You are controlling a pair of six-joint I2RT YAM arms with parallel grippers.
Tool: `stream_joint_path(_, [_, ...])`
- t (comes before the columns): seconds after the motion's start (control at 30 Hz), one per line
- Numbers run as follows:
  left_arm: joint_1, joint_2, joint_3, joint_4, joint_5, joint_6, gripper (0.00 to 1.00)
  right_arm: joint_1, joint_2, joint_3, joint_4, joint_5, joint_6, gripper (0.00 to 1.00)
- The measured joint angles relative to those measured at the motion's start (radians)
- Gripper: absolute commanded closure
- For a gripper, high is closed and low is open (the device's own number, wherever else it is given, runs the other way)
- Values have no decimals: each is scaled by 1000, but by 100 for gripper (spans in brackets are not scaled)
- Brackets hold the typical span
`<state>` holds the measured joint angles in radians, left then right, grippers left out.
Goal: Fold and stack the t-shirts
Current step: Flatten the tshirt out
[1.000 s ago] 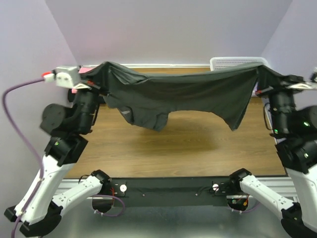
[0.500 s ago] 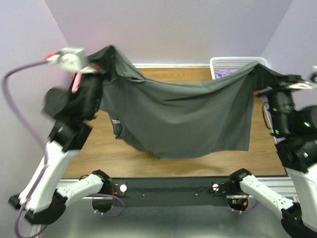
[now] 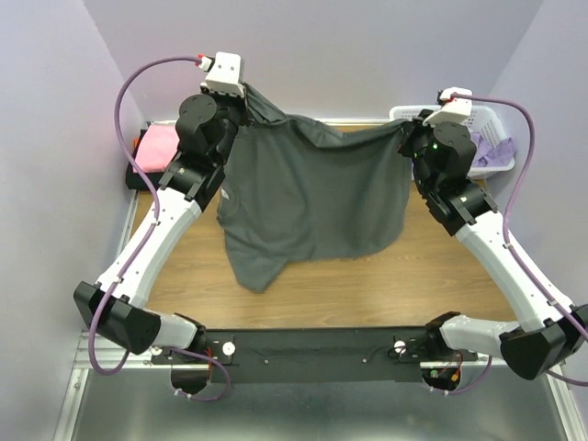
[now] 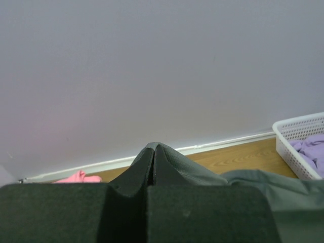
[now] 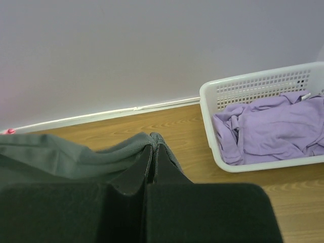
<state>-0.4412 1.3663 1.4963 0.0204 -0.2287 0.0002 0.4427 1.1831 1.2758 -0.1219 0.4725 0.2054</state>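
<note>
A dark charcoal grey t-shirt (image 3: 312,197) hangs stretched between both arms near the back wall, its lower part draped onto the wooden table (image 3: 367,285). My left gripper (image 3: 246,99) is shut on its top left corner; the cloth (image 4: 202,172) wraps over the pinched fingertips. My right gripper (image 3: 409,138) is shut on the top right corner, grey cloth (image 5: 76,157) trailing left from its tips. A bright pink t-shirt (image 3: 156,147) lies folded at the far left. Lavender purple t-shirts (image 5: 273,126) lie crumpled in the basket.
A white plastic lattice basket (image 3: 491,163) stands at the back right corner, close behind the right wrist (image 5: 238,91). The pink shirt rests on a dark item at the table's left edge. Purple walls close in at back and sides.
Both arms have swung from the sides down and toward the back wall, coming closer together. The grey shirt, earlier stretched wide and held high, now hangs narrower with its hem lying on the table.
</note>
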Motion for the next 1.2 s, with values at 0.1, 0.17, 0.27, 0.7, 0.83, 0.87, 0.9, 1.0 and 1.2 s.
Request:
stream_joint_path(0.1, [0, -8, 11, 24, 11, 13, 100, 0, 24, 13, 9, 12, -7, 98])
stream_joint_path(0.17, [0, -31, 0, 40, 18, 18, 100, 0, 21, 16, 21, 14, -10, 98])
stream_joint_path(0.27, [0, -98, -58, 54, 22, 18, 100, 0, -3, 15, 28, 13, -13, 98])
stream_joint_path(0.7, [-34, -570, -187, 10, 98, -21, 100, -2, -426, -90, 18, -53, 15, 98])
stream_joint_path(0.83, [-53, -609, -115, -32, 126, -34, 100, -3, -510, -66, -15, -79, 28, 98])
stream_joint_path(0.87, [-54, -612, -97, -45, 134, -35, 100, -4, -527, -56, -25, -89, 31, 99])
stream_joint_path(0.9, [-55, -613, -77, -58, 141, -37, 100, -4, -538, -50, -35, -96, 33, 98])
stream_joint_path(1.0, [-57, -610, -37, -85, 167, -37, 100, -4, -563, -29, -56, -115, 40, 98])
stream_joint_path(1.2, [-57, -565, -11, -81, 226, -27, 100, -5, -554, -28, -64, -102, 52, 98])
